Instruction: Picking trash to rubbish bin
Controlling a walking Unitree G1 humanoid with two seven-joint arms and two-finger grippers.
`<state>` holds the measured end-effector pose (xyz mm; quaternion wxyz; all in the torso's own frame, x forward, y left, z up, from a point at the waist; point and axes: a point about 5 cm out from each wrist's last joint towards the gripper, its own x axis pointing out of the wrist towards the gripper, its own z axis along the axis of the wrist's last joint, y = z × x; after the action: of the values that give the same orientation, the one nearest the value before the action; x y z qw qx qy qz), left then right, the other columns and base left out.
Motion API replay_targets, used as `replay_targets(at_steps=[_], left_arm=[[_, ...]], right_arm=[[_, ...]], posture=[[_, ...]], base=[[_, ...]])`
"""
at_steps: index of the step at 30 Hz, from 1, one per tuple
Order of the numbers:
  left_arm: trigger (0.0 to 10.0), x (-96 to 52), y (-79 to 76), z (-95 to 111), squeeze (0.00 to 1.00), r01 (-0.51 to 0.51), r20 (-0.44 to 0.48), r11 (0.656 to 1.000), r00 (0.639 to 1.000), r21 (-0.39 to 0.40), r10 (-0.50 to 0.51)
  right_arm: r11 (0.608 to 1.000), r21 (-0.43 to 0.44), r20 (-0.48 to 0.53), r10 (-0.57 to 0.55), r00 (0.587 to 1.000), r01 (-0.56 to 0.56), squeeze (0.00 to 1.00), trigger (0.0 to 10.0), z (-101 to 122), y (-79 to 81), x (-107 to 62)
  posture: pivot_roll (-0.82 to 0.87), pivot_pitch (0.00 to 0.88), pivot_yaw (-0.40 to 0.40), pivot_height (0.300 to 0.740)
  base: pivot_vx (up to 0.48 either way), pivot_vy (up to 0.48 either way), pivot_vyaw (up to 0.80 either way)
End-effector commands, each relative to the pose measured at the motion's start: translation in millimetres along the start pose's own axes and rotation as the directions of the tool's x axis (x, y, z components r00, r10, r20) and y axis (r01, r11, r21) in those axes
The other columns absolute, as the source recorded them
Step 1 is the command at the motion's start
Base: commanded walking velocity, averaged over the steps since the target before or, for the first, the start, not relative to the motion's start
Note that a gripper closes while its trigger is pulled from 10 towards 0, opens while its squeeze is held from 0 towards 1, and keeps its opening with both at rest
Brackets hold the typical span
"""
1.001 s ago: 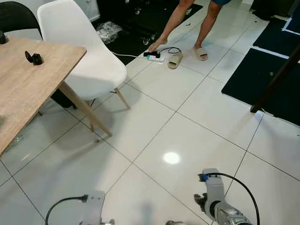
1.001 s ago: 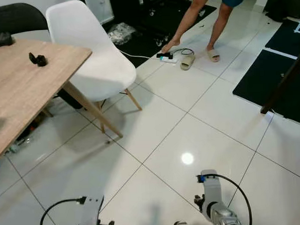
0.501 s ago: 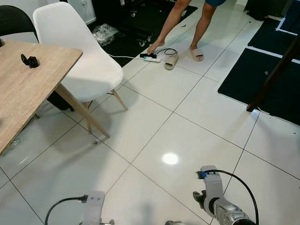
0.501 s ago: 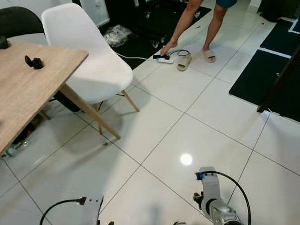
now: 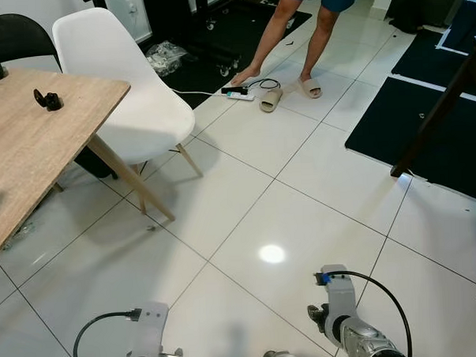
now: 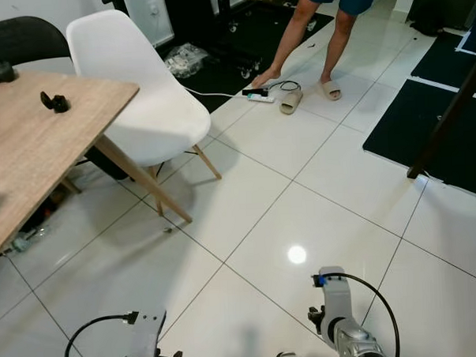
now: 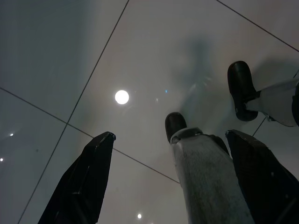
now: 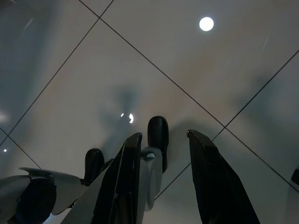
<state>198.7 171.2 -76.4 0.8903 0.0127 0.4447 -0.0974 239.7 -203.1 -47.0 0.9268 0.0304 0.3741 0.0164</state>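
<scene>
Both arms hang idle, fingers point(image 7: 88, 182) spread above bare tiled floor point(image 5: 300, 160).

Tiled floor point(image 5: 301, 184) under chair point(image 5: 132, 96), table point(image 5: 31, 140)

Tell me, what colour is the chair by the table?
White chair, seen best in the right eye view.

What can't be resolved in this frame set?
- Person: cut off above the thighs by the top edge of the eye views.
- Small black object on the wooden table: too small to identify.
- Crumpled clear plastic behind the white chair: too far to tell what it is.
- Wooden table: its far end is cut by the left edge.
</scene>
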Motion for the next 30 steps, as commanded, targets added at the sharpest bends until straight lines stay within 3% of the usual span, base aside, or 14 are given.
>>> replay_targets(at_steps=[1, 10, 18, 23, 30], left_arm=[[10.0, -2.4, 4.8, -7.9, 0.00, -0.006, -0.034, 1.000, 0.999, 0.005, 0.006], [10.0, -3.9, 10.8, -8.1, 0.00, -0.013, -0.037, 1.000, 0.999, 0.016, 0.013], [10.0, -3.0, 11.9, -2.2, 0.00, -0.025, -0.015, 1.000, 1.000, -0.005, 0.025], [10.0, -1.8, 6.6, -3.0, 0.00, -0.024, -0.010, 0.999, 1.000, -0.029, 0.024], [10.0, 1.7, -5.8, 0.7, 0.00, 0.003, 0.001, 0.999, 1.000, -0.032, -0.003]], right_arm=[[1.000, 0.028, -0.016, -0.003, 1.000, 0.004, 0.00, 10.0, -8.1, 1.5, -1.2], [0.999, 0.052, -0.006, 0.004, 1.000, -0.004, 0.00, 10.0, -8.9, 8.3, -0.1], [0.999, 0.044, -0.015, 0.026, 1.000, -0.025, 0.00, 10.0, -10.3, 12.6, 0.4], [0.999, 0.001, -0.014, 0.041, 0.999, -0.041, 0.00, 10.0, -4.7, 11.4, 1.4], [1.000, 0.027, -0.001, 0.016, 1.000, -0.016, 0.00, 10.0, 0.0, 4.2, 1.0]], posture=[[-0.14, 0.159, 0.057, 0.740], [-0.15, 0.160, 0.075, 0.740], [-0.12, 0.149, 0.041, 0.740], [-0.12, 0.143, 0.029, 0.740], [-0.12, 0.141, 0.031, 0.740]], base=[[0.000, 0.000, 0.00], [0.000, 0.000, 0.00], [0.000, 0.000, 0.00], [0.000, 0.000, 0.00], [0.000, 0.000, 0.00]])
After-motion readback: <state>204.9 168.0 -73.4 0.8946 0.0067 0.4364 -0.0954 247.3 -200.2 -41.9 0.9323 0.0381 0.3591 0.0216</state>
